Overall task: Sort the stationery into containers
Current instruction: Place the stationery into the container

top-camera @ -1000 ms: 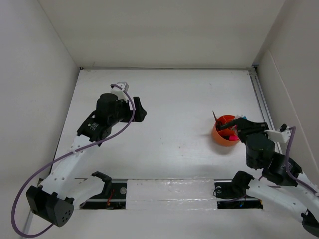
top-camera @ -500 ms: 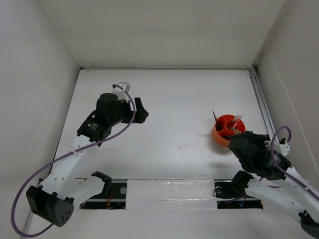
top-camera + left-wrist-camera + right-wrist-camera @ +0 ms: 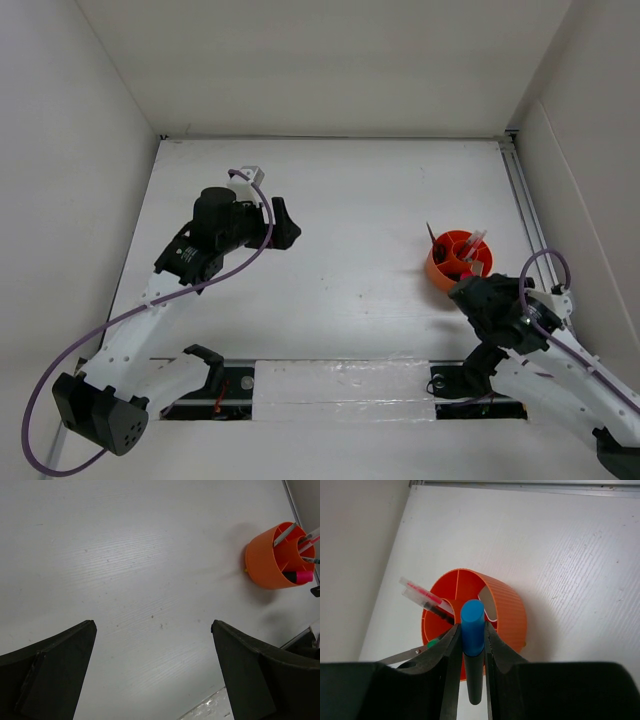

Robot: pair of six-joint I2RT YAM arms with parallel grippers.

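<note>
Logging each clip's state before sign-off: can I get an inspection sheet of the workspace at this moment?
Surface: white table, bare apart from the cup; a few faint specks.
Job's things: orange cup with dividers, pens and a pink marker standing in it; blue-capped marker not in the cup.
Clutter: nothing seen.
Grippers: left gripper, jaws wide open, empty, over bare table; right gripper, jaws shut on the blue-capped marker, at the cup's near side.
Cables: purple cable along the left arm; purple loop at the right wrist.
Surroundings: white walls; metal rail along the table's right edge.
</note>
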